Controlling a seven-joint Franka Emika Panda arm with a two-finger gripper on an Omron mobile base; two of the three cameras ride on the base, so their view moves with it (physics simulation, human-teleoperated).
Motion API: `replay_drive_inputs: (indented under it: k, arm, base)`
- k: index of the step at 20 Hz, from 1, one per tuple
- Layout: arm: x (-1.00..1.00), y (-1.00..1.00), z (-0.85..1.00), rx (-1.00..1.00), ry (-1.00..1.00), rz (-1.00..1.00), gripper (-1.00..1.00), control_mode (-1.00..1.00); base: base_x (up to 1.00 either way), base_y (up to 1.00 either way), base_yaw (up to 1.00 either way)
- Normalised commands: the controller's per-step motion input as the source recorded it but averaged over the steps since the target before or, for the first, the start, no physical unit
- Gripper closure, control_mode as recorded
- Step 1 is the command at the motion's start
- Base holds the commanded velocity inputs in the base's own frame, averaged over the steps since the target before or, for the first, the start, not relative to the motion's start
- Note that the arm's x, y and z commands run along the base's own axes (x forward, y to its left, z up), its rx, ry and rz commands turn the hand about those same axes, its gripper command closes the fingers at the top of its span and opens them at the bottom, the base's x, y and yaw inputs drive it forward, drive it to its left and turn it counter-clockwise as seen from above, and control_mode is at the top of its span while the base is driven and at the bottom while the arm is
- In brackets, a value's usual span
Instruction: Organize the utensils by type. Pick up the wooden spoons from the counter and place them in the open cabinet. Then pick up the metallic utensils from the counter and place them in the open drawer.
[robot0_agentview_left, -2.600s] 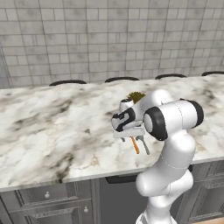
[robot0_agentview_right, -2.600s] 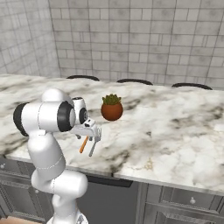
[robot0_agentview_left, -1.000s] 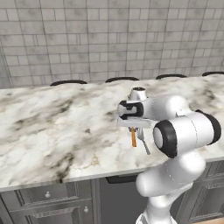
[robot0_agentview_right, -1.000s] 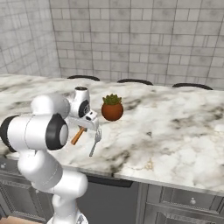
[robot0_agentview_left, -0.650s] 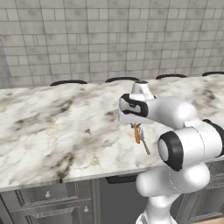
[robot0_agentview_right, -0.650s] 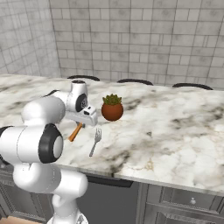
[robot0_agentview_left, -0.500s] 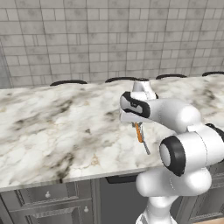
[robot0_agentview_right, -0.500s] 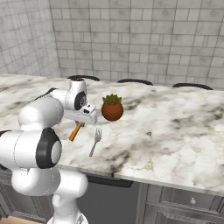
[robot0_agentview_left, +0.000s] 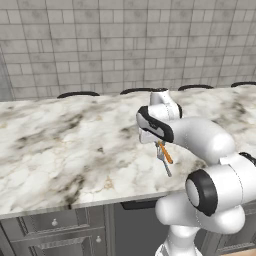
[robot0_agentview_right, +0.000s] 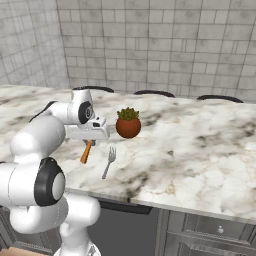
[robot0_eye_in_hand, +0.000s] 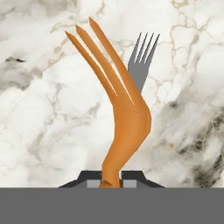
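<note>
Two forks in play: orange one gripped, grey one loose on the counter.
left base view: gripper (robot0_agentview_left: 159, 143) hangs over the counter (robot0_agentview_left: 60, 145) near its front edge; orange fork (robot0_agentview_left: 165, 152) slants down from it, clear of the slab. Grey fork (robot0_agentview_left: 163, 161) lies just below it, close to the front edge.
right base view: gripper (robot0_agentview_right: 90, 142) holds the orange fork (robot0_agentview_right: 87, 151) tilted, lifted off the marble. Grey fork (robot0_agentview_right: 109, 161) flat on the counter (robot0_agentview_right: 200, 145) beside it, tines pointing away from the front edge. Potted plant (robot0_agentview_right: 128, 123) just behind both, apart from them.
hand view: jaws narrow, pinched on the handle of the orange fork (robot0_eye_in_hand: 124, 109); tines point away from the camera. Grey fork (robot0_eye_in_hand: 142, 61) on the marble behind it.
step: wooden-utensil phase, first fork picked and up.
next: my read, carry it to the open cabinet and let go inside; cabinet isn't visible here, so base or arm must turn to it. Then come back for the grey fork.
</note>
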Motion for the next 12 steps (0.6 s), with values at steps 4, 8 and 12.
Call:
replay_drive_inputs:
  k: [4,8,12]
  arm:
    - [0.0,0.0,0.0,0.0,0.0,0.0,1.0,1.0]
    - [0.0,0.0,0.0,0.0,0.0,0.0,1.0,1.0]
    - [0.0,0.0,0.0,0.0,0.0,0.0,1.0,1.0]
  base:
    - [0.0,0.0,0.0]
    - [-0.39,-0.15,0.09]
    - [-0.63,-0.43,0.28]
